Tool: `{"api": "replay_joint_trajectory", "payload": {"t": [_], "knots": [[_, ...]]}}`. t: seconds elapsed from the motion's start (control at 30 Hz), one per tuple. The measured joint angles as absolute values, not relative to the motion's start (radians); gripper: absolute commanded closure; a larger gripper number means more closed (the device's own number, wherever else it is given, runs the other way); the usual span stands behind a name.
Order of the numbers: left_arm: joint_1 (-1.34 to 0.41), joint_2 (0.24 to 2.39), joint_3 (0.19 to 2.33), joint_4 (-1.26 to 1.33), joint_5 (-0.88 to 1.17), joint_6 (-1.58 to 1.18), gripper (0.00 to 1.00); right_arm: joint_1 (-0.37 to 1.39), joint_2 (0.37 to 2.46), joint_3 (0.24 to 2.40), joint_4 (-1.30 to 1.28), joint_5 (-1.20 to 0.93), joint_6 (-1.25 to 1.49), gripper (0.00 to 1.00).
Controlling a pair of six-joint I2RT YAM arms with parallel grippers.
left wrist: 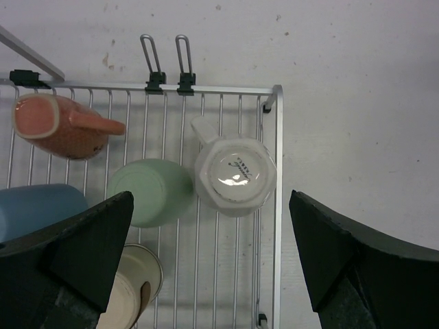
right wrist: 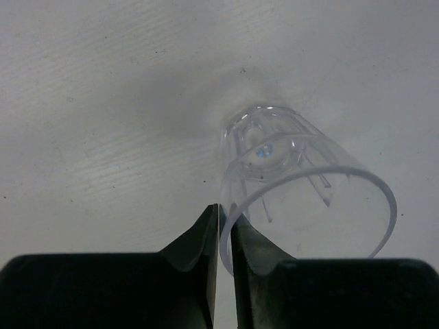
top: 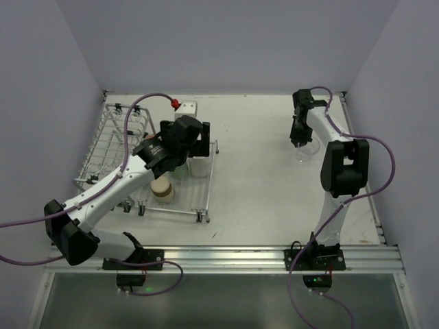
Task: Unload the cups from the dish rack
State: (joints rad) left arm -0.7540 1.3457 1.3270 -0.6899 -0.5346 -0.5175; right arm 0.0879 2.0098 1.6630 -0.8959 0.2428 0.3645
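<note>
Left jaws spread above wire rack, white faceted cup base-up with unreadable stamp, green cup touching it, right jaws pinching clear cup rim, speckled desk.

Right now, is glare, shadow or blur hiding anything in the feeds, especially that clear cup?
Right wrist: the clear cup is sharp, soft shadow beyond it, right gripper dark. Top external: even light, yet that cup nearly vanishes against the pale table. Left wrist: dish rack and green cup crisp, left gripper featureless black.
</note>
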Motion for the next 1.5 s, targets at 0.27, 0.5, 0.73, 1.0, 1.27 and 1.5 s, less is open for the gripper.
{"api": "replay_joint_trajectory", "payload": {"t": [0.27, 0.5, 0.73, 1.0, 1.27, 1.5], "knots": [[-0.740, 1.418, 1.327, -0.689, -0.505, -0.503, 0.00, 0.084, 2.005, 1.669, -0.890, 0.242, 0.357, 0.26], [-0.740, 1.459, 1.327, -0.690, -0.504, -0.500, 0.00, 0.090, 1.863, 1.622, -0.882, 0.245, 0.354, 0.20], [-0.736, 1.496, 1.327, -0.686, -0.479, -0.500, 0.00, 0.155, 1.567, 1.542, -0.872, 0.248, 0.358, 0.20], [-0.720, 1.538, 1.327, -0.675, -0.453, -0.502, 0.00, 0.208, 1.383, 1.482, -0.860, 0.241, 0.358, 0.20], [-0.717, 1.582, 1.312, -0.660, -0.434, -0.504, 0.00, 0.219, 1.343, 1.405, -0.855, 0.233, 0.358, 0.20], [-0.686, 1.608, 1.311, -0.645, -0.400, -0.504, 0.02, 0.219, 1.319, 1.366, -0.847, 0.221, 0.358, 0.20]]}}
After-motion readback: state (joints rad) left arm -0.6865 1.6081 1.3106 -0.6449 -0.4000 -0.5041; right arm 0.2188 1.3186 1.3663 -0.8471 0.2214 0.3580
